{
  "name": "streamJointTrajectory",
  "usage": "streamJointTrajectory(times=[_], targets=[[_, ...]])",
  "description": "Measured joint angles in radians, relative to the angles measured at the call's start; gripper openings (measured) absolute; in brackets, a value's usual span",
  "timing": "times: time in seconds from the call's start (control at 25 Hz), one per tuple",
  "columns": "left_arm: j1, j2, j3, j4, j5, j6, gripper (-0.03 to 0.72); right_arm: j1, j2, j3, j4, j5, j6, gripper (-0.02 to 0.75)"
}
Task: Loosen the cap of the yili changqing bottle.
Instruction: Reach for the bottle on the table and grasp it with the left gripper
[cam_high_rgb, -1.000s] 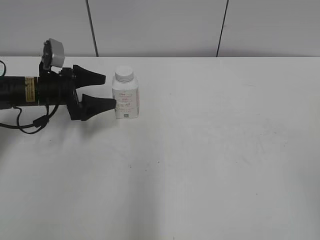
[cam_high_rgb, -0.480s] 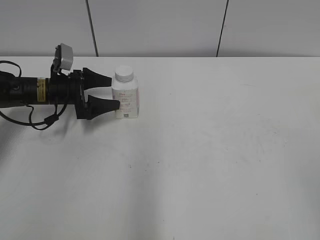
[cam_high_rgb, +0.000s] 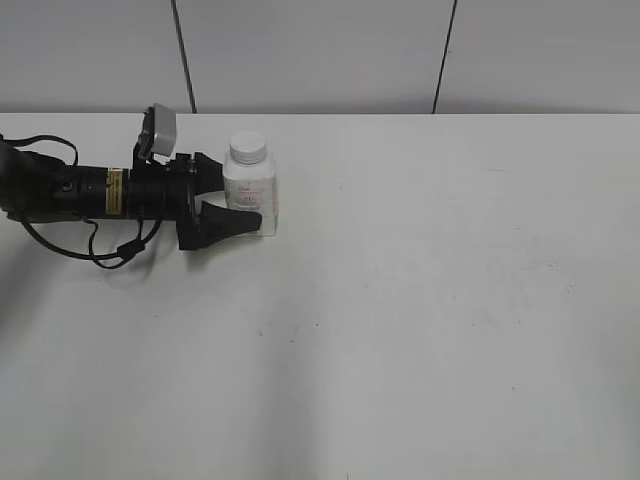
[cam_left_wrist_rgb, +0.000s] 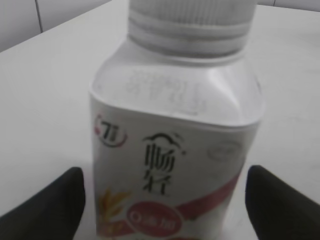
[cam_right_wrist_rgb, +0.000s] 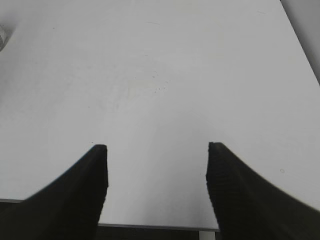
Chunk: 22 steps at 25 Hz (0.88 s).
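White table: bottle between left hand fingers.

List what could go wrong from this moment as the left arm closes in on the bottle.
1. The left gripper is open, its fingers straddling the yili changqing bottle low on the body; an uneven close might shove or tip the upright bottle.
2. The bottle looks like thin plastic, so a hard squeeze may dent it.
3. The cap is untouched and the right gripper hangs open over bare table, far away.
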Motion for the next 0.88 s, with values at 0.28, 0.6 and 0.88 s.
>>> streamJointTrajectory(times=[0.28,0.6,0.88], targets=[[-0.024,0.010,-0.025,-0.011,-0.003,-0.002,0.567,0.000,0.000,0.000,0.000,0.000,0.000,0.495],[-0.027,0.012,-0.034,-0.019,-0.003,-0.017,0.548,0.000,0.000,0.000,0.000,0.000,0.000,0.495],[-0.029,0.013,-0.034,-0.025,-0.001,-0.017,0.415,0.000,0.000,0.000,0.000,0.000,0.000,0.495]])
